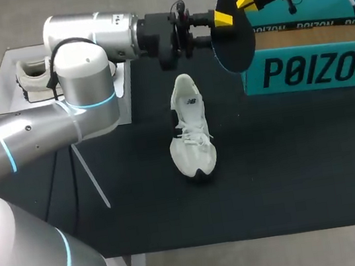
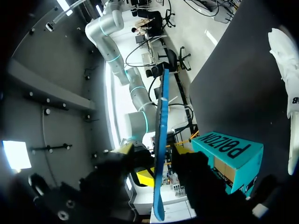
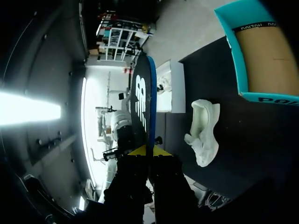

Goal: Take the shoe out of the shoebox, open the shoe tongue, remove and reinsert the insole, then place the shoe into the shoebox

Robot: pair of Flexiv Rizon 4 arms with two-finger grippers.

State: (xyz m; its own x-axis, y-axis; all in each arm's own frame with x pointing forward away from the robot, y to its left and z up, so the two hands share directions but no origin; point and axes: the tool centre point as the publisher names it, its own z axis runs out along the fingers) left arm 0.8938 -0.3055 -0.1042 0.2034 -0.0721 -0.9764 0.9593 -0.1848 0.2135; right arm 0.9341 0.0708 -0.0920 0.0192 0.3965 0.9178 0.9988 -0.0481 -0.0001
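While aloft, insole (image 1: 234,43) in right gripper (image 1: 244,0).

Raised, tip to tip — right pincer (image 3: 149,151) clamped on the insole (image 3: 140,102), left pincer (image 2: 155,154) about half open.

A matte black table (image 1: 291,176) spans the head view, evenly lit, its front edge straight.
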